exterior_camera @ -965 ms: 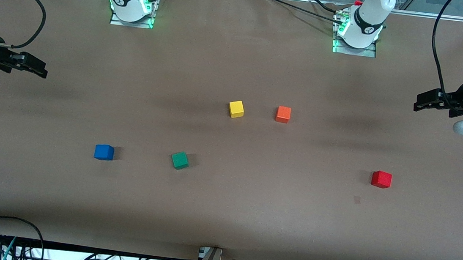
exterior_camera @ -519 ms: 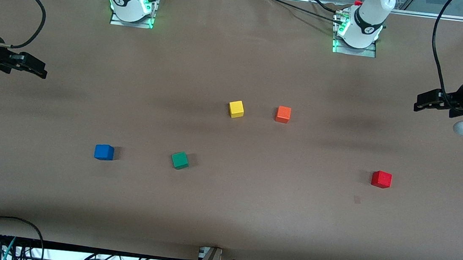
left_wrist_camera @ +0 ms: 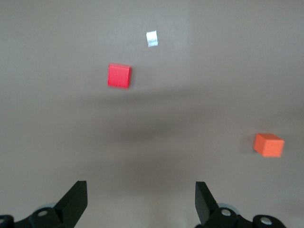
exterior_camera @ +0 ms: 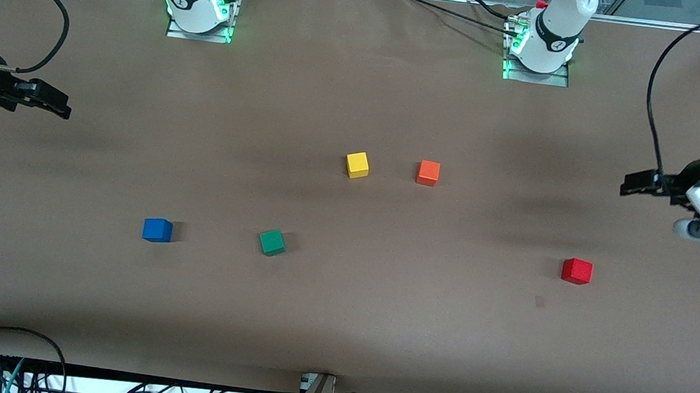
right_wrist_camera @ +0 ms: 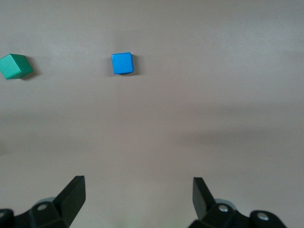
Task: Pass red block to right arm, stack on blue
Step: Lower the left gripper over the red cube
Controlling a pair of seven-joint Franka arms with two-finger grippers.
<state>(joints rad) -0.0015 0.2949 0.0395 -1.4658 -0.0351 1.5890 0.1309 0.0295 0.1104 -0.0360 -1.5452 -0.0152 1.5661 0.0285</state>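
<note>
So the left gripper (exterior_camera: 630,183) is hanging spread at frame right, needing centering over the small red cube (exterior_camera: 576,271) before descending, while the right gripper (exterior_camera: 60,106) is waiting spread too.

Red block (exterior_camera: 576,270) sits alone toward the left arm's end, bare table all round; orange cube (exterior_camera: 428,172) well apart. Blue cube (exterior_camera: 157,229) open on every side; green cube (exterior_camera: 272,242) near it, yellow cube (exterior_camera: 357,164) well off.
</note>
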